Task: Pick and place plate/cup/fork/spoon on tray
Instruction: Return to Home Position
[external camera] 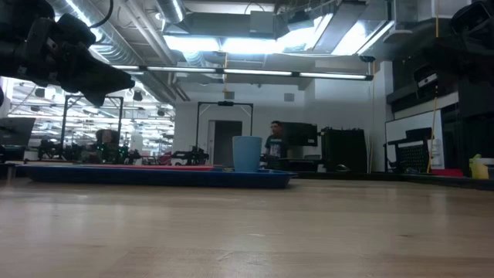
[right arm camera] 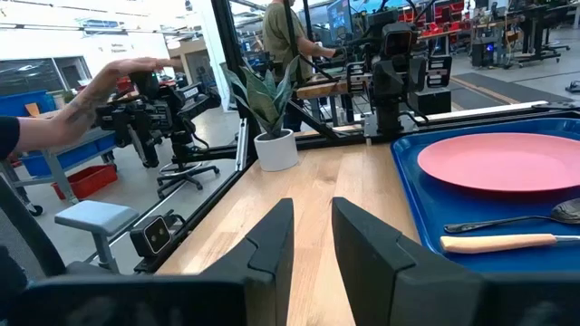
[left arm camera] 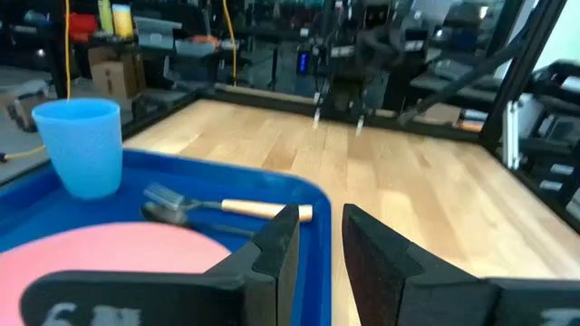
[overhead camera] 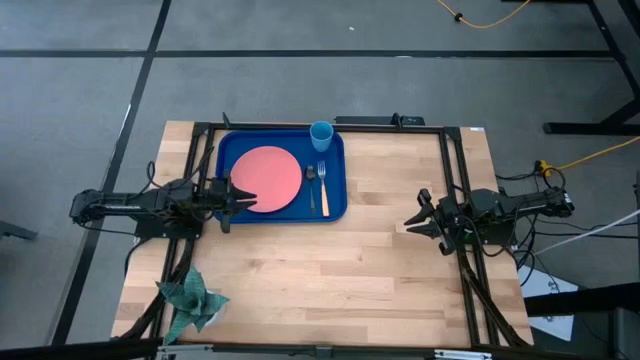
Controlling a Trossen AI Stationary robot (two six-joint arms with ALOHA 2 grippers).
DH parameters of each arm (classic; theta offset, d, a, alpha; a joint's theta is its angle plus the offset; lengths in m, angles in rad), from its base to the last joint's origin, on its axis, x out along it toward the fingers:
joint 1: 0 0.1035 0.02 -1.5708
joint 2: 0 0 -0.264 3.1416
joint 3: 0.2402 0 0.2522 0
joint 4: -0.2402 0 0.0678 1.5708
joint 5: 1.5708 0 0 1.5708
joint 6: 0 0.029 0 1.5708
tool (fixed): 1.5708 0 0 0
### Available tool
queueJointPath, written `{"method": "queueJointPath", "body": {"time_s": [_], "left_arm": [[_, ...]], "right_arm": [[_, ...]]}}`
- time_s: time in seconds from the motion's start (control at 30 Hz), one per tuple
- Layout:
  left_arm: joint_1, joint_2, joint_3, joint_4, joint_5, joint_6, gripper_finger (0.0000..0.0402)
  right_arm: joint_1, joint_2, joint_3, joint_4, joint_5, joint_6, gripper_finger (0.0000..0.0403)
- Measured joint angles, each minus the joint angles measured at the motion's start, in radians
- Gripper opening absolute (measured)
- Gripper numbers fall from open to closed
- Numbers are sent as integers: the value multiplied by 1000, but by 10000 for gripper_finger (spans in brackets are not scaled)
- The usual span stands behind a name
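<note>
The dark-blue tray lies at the table's far left of centre. On it rest the salmon-pink plate, the light-blue cup upright at the far right corner, the tan-handled fork and the dark spoon beside it. My left gripper hovers open and empty over the tray's near left part, by the plate's edge. My right gripper is open and empty over the bare table at the right.
A green potted plant stands at the table's near left corner. Bare wood spreads between the arms and toward the near edge. A black frame runs along the table's far edge. A person's hand shows beyond the table.
</note>
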Motion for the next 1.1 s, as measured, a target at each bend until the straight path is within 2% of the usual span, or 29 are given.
{"method": "queueJointPath", "body": {"time_s": [0.7, 0.77, 0.9, 1.1], "left_arm": [[0, 0, 0, -15, 6, 0, 80], [0, 0, 0, -15, 6, 34, 80], [-31, -8, -1, -15, 9, 200, 80], [-95, -2, 0, -27, 88, 292, 80]], "right_arm": [[0, 0, 0, 1, 0, 2, 84], [0, 0, 0, 1, 0, 1, 84], [0, 0, 0, 1, 0, 2, 84], [0, 0, 0, 1, 0, 0, 84]]}}
